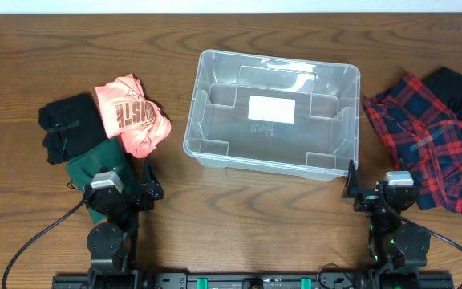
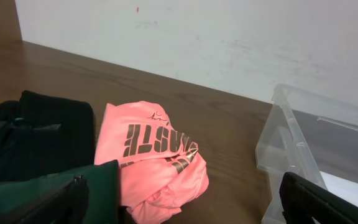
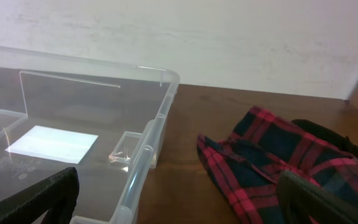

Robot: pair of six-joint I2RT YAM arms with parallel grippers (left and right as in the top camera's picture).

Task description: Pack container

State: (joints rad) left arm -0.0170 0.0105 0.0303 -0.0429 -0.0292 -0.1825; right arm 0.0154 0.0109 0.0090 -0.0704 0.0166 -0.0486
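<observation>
Clear plastic rectangular container (image 1: 239, 128) with a white label on its base sits empty and upright mid-table on the brown wooden table (image 1: 239, 225). To its left lie a crumpled pink T-shirt with dark lettering (image 1: 131, 115), a black folded garment (image 1: 69, 124) and a dark green garment (image 1: 95, 164). To its right lies a red-and-navy plaid shirt (image 1: 423, 136) over another black cloth (image 1: 455, 88). The left gripper (image 1: 148, 186) and right gripper (image 1: 354, 191), near the container's near corners, are spread and hold nothing.

The right gripper (image 3: 178, 180) has its dark fingers spread wide. Ahead-left of it sits a clear rectangular plastic tub (image 3: 159, 118) with a white label (image 3: 51, 142) on its base. Ahead-right lies a red-and-navy plaid cloth (image 3: 272, 163), with what may be black fabric (image 3: 329, 134) beyond it.
</observation>
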